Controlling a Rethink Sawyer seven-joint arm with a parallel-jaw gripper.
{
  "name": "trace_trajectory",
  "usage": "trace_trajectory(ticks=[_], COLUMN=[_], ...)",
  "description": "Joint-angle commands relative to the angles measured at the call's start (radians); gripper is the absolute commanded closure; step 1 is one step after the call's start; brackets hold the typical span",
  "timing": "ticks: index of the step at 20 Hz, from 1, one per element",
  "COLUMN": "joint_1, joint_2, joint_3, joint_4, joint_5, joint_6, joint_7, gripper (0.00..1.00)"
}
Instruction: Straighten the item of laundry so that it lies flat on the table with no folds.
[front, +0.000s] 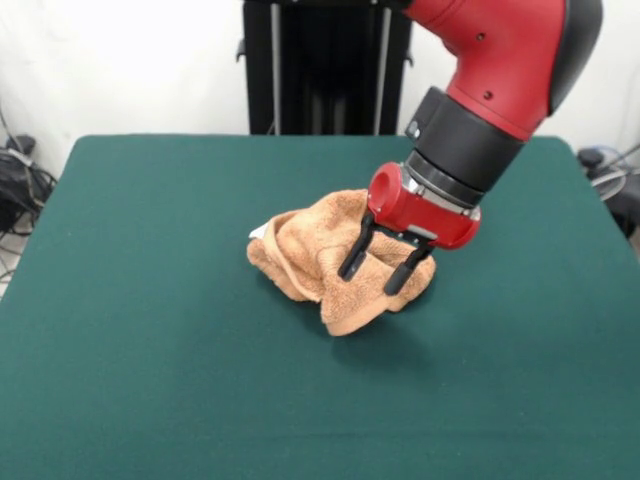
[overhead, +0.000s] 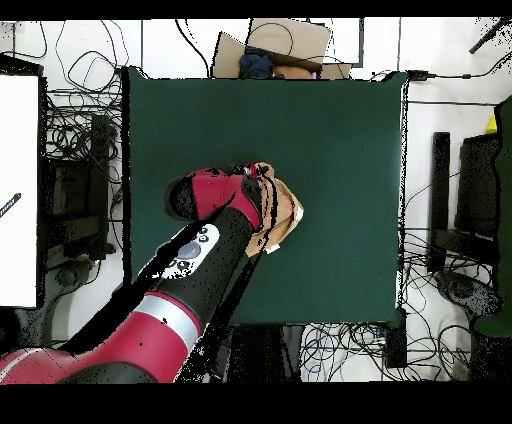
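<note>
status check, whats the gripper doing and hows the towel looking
Gripper jaws open, down over the towel, tips at the cloth. Towel bunched in a crumpled heap mid-table, not flat. Nothing else on the table in the way.

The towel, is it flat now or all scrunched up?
Scrunched up. The towel sits in a lumpy heap of folds on the table, with the open gripper reaching down onto it.

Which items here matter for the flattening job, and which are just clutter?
Job:
- crumpled orange-tan terry-cloth towel, bunched mid-table
- dark green felt-topped table
- black-fingered gripper, open, astride the towel's right side

Lying about:
- tangled black cables on the floor
- brown cardboard box beyond the table's edge
</note>
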Motion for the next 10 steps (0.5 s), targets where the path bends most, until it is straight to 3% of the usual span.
trace_trajectory(ticks=[1, 10], joint_1=[0.011, 0.049], joint_2=[0.03, 0.047], joint_3=[0.081, 0.061], joint_4=[0.055, 0.066], joint_5=[0.04, 0.076], joint_6=[-0.002, 0.003], joint_7=[0.253, 0.299], gripper=[0.0, 0.0])
